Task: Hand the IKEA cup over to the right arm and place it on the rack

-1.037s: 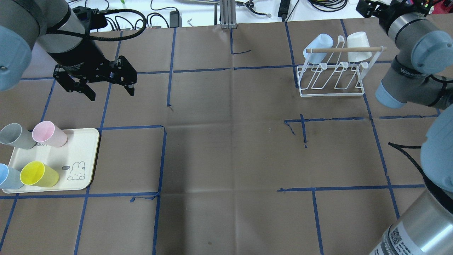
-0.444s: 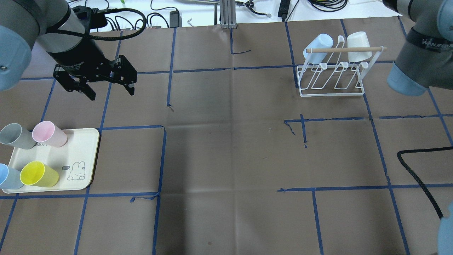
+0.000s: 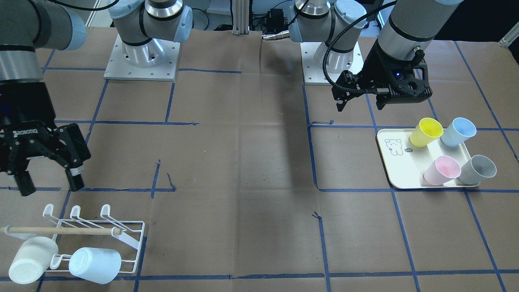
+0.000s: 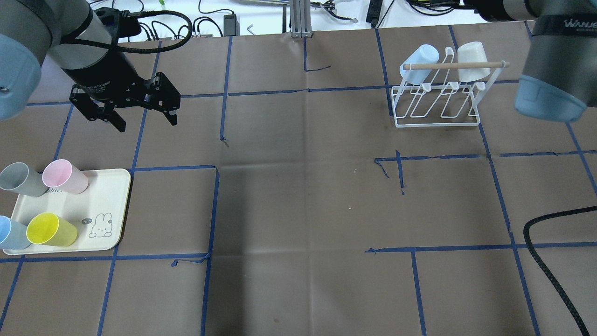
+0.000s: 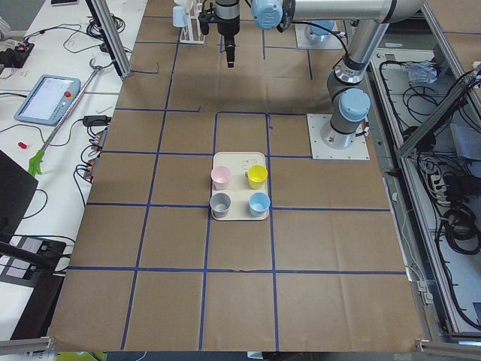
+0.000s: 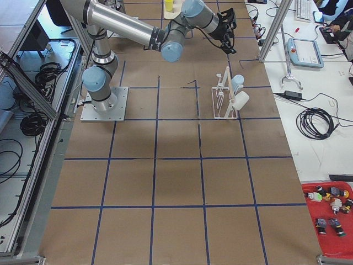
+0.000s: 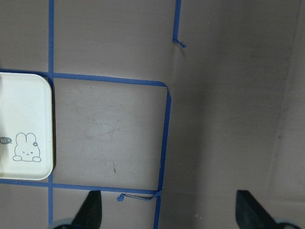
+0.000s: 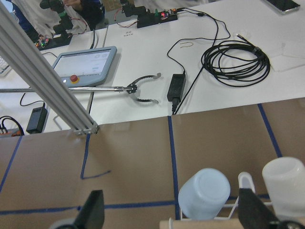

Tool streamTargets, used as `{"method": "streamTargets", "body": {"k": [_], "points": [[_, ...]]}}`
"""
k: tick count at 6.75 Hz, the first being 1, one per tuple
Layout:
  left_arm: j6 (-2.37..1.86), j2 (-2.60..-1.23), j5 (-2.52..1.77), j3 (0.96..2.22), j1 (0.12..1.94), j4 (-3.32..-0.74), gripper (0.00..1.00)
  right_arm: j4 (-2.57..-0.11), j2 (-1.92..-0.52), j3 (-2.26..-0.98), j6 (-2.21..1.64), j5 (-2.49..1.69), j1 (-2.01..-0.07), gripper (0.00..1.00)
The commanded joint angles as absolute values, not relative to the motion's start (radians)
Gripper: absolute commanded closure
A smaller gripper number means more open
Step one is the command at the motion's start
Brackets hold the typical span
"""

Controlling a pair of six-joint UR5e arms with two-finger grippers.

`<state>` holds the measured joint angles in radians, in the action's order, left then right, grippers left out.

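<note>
**Left arm about to pick a cup off the tray**
Both grippers are spread wide and empty: the left gripper (image 4: 145, 122) hovers over the table (image 4: 303, 186) beyond the tray (image 4: 107, 196), the right gripper (image 3: 50, 187) beside the rack (image 4: 437, 124). The pink cup (image 4: 65, 176) stands nearest. Best to descend straight over it, fingers clear of the grey cup (image 4: 18, 179), leaving wall free for the handover.

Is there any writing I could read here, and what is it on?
"hi": in a speech bubble beside the bunny drawn on the tray.
"ROBOTIQ": on the right hand.
"WANJE": on the right arm; the rest is cut off by the picture's edge.
White lettering on the left hand: too blurred to read.
</note>
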<state>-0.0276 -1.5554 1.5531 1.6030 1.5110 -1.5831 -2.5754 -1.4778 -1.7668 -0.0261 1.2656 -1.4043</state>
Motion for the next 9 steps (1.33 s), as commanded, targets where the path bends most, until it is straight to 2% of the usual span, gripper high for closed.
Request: {"method": "streamTargets", "body": {"k": [1,3,4,9], "points": [[-0.028,-1.555,1.552,1.603,1.511,-1.583,0.01,-2.206,-1.499,-1.714,-0.031,1.259,-1.475,0.00],[-0.032,-1.557,1.552,1.605,1.511,-1.583,0.01,-1.643,-1.538,-1.642,-0.023,1.272,-1.477,0.00],[-0.032,-1.557,1.552,1.605,1.511,-1.583,0.01,-1.553,-1.574,-1.638,-0.021,1.273,-1.480,0.00],[-0.031,-1.555,1.552,1.603,1.511,-1.582,0.01,-1.559,-1.634,-1.640,-0.141,1.565,-1.656,0.00]]}}
